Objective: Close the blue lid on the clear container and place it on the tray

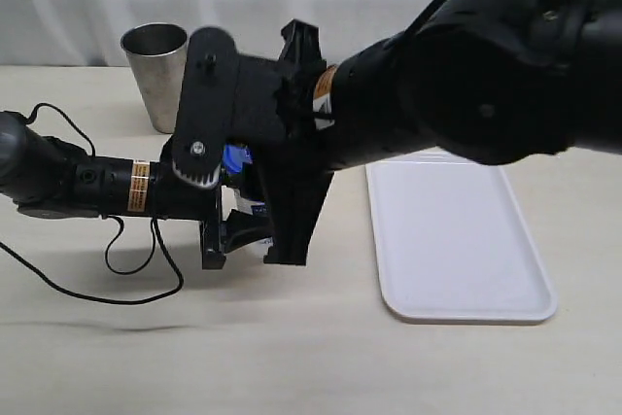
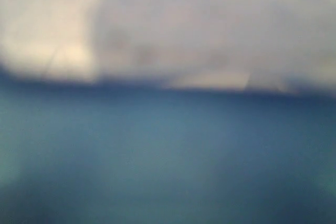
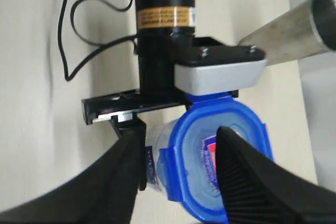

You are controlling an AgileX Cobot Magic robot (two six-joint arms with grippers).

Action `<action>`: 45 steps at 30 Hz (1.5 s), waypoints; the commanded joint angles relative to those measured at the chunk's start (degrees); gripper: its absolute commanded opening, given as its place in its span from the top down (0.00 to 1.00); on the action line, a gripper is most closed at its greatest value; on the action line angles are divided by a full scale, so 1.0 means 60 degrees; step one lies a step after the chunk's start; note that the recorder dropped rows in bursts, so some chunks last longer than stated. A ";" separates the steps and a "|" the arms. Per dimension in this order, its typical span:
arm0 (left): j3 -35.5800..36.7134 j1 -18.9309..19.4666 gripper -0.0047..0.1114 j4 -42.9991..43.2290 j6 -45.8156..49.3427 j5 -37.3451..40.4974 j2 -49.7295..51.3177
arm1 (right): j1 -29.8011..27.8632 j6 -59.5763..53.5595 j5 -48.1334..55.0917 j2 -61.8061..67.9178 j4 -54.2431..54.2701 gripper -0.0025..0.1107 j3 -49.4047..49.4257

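- While the left arm [image 1: 97, 182] reaches in from 9 o'clock, its jaws close on the container [image 3: 154, 157] at the body. One finger presses against its side, and it looks gripped.
- Look of the container: narrow and clear-walled, with a blue-and-white label. In the exterior view only a sliver shows between the two arms.
- Look of the lid [image 3: 194, 127]: blue, round and wavy-edged with flaps, with a red-and-white sticker [image 3: 209, 153] at its centre. It sits on the container's mouth; whether the flaps are snapped down cannot be told.
- Long axis: the container is roughly upright, lid end up, with the lid's face turned toward the right wrist camera. Any lean cannot be judged, nor whether the base rests on the surface [image 1: 292, 347].
- The right arm [image 1: 437, 75] comes in from 2 o'clock, its jaws open over the lid. One finger [image 3: 252, 182] crosses the lid's face beside the sticker and the other lies outside the rim. Neither clamps it.
- Place: the container is left of centre on the surface. The steel tumbler [image 1: 155, 75] stands at 11 o'clock from it. The white tray [image 1: 457, 240] lies at 3 o'clock, well apart.
- The left wrist view is only a blur, blue below and pale above.
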 commanded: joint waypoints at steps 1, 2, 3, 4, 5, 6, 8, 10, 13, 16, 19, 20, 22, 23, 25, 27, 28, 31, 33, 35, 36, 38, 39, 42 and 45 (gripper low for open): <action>0.0028 -0.0018 0.96 -0.0321 0.0886 -0.0405 -0.0024 | -0.0177 0.1587 -0.0826 -0.0814 0.0215 0.60 0.0025; 0.0028 -0.0018 0.96 -0.0321 0.1304 -0.0405 -0.0024 | -0.0305 0.2057 -0.0913 -0.0904 0.0215 0.62 -0.0068; 0.0028 -0.0018 0.96 -0.0335 0.2007 -0.0440 -0.0024 | -0.0754 0.3080 -0.0614 -0.0949 0.0215 0.68 -0.0486; 0.0028 -0.0018 0.96 -0.0367 0.2260 -0.0439 -0.0024 | -0.1023 0.3432 -0.0333 -0.0902 0.0215 0.71 -0.0725; 0.0028 -0.0018 0.96 -0.0372 0.2437 -0.0439 -0.0024 | -0.1269 0.3680 0.0208 -0.0775 0.0244 0.72 -0.1117; 0.0028 -0.0018 0.96 -0.0372 0.2657 -0.0439 -0.0024 | -0.1486 0.3682 0.0673 -0.0660 0.0384 0.72 -0.1415; 0.0028 -0.0018 0.96 -0.0372 0.3358 -0.0370 -0.0024 | -0.1981 0.3046 0.2915 0.0040 0.1549 0.72 -0.2609; 0.0028 -0.0018 0.96 -0.0372 0.4384 -0.0367 -0.0024 | -0.2231 0.0706 0.5531 0.0888 0.3576 0.72 -0.3792; 0.0028 -0.0018 0.96 -0.0372 0.4568 -0.0349 -0.0004 | -0.1928 -0.0263 0.6133 0.1898 0.3672 0.58 -0.4912; 0.0028 -0.0018 0.96 -0.0372 0.4568 -0.0250 -0.0004 | -0.1607 0.0262 0.5600 0.2434 0.2488 0.52 -0.5240; 0.0028 -0.0018 0.96 -0.0372 0.4568 -0.0250 -0.0004 | -0.1502 0.0099 0.5561 0.2789 0.1780 0.60 -0.5307; 0.0028 -0.0018 0.96 -0.0372 0.4568 -0.0250 -0.0004 | -0.1502 -0.0098 0.5585 0.2911 0.1825 0.61 -0.5307; 0.0028 -0.0018 0.96 -0.0372 0.4551 -0.0254 -0.0004 | -0.1502 -0.0436 0.5650 0.3149 0.1958 0.61 -0.5307; 0.0028 -0.0018 0.96 -0.0372 0.4527 -0.0254 -0.0004 | -0.1435 -0.0436 0.5650 0.3215 0.1886 0.61 -0.5307; 0.0028 -0.0018 0.96 -0.0372 0.4510 -0.0254 -0.0004 | -0.1416 -0.0366 0.5768 0.3339 0.1682 0.61 -0.5307; 0.0028 -0.0018 0.96 -0.0372 0.4485 -0.0254 -0.0004 | -0.1416 -0.0314 0.5933 0.3407 0.1682 0.61 -0.5307; 0.0028 -0.0018 0.96 -0.0372 0.4485 -0.0254 -0.0004 | -0.1416 -0.0314 0.6027 0.3454 0.1682 0.61 -0.5307; 0.0028 -0.0018 0.96 -0.0372 0.4470 -0.0254 -0.0004 | -0.1416 -0.0300 0.6091 0.3574 0.1682 0.62 -0.5307; 0.0028 -0.0018 0.96 -0.0372 0.4449 -0.0254 -0.0004 | -0.1416 -0.0238 0.6185 0.3660 0.1682 0.62 -0.5307; 0.0028 -0.0018 0.96 -0.0372 0.4449 -0.0254 -0.0004 | -0.1416 -0.0137 0.6223 0.3760 0.1682 0.62 -0.5307; 0.0028 -0.0018 0.96 -0.0372 0.4449 -0.0254 -0.0004 | -0.1416 -0.0110 0.6223 0.3813 0.1682 0.62 -0.5307; 0.0028 -0.0018 0.96 -0.0372 0.4451 -0.0316 -0.0004 | -0.1416 -0.0134 0.6223 0.3914 0.1629 0.62 -0.5307; 0.0028 -0.0018 0.96 -0.0372 0.4451 -0.0362 -0.0004 | -0.1416 -0.0154 0.6242 0.3925 0.1598 0.62 -0.5307; 0.0028 -0.0018 0.96 -0.0372 0.4451 -0.0414 -0.0004 | -0.1416 -0.0409 0.6603 0.4015 0.1642 0.62 -0.5307; 0.0028 -0.0018 0.96 -0.0372 0.4451 -0.0398 -0.0004 | -0.1416 -0.0333 0.6835 0.4095 0.1642 0.62 -0.5307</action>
